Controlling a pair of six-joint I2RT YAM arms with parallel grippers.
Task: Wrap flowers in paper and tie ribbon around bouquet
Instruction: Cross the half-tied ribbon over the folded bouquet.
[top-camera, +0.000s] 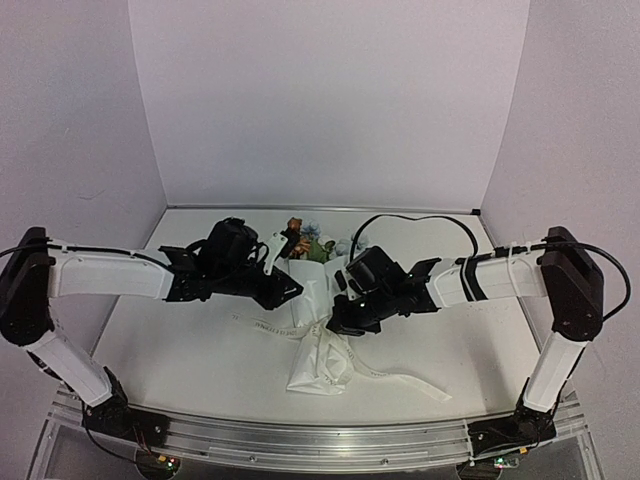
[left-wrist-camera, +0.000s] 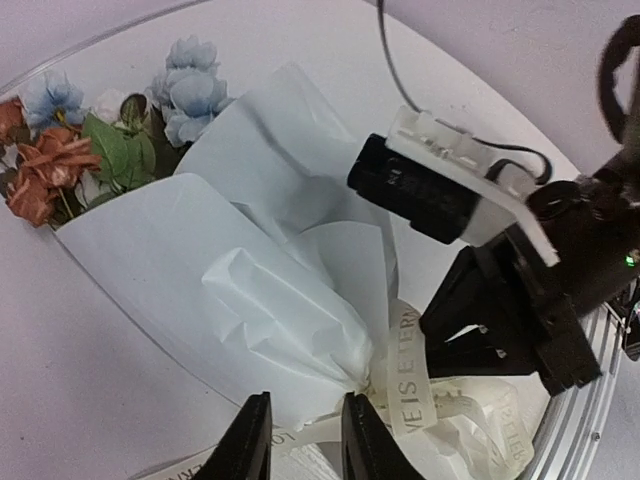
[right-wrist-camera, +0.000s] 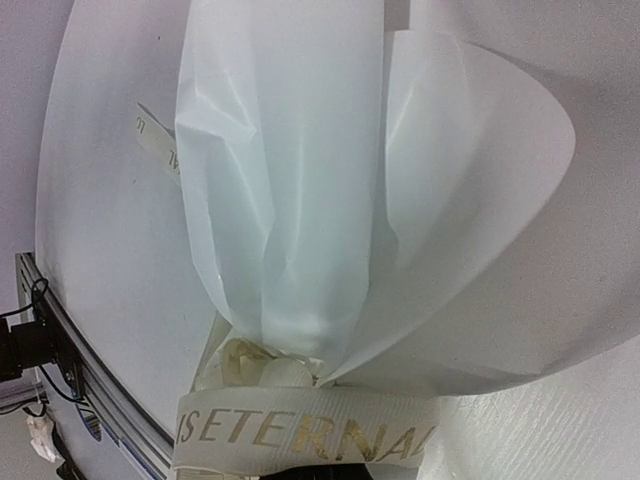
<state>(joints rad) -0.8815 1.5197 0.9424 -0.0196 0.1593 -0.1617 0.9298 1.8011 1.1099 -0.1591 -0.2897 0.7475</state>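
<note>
Bouquet (top-camera: 318, 335) is lying at the centre of the table (top-camera: 180, 340), with flowers (left-wrist-camera: 110, 140) pointing toward the upper edge of the overhead view. The ribbon (left-wrist-camera: 405, 375) is looping the gathered neck of the paper (left-wrist-camera: 200, 260). The left gripper (left-wrist-camera: 307, 410) is held open, up and to the left of that neck. The right gripper (left-wrist-camera: 445, 325), jaws closed, is pinching the ribbon. An uneven pull risks slipping the loop off or tearing the paper. Stems and any knot are hidden.

Stems of the flowers (left-wrist-camera: 110, 140) hidden inside the paper (left-wrist-camera: 180, 250); ribbon (right-wrist-camera: 300, 435) lettering cut off below.
</note>
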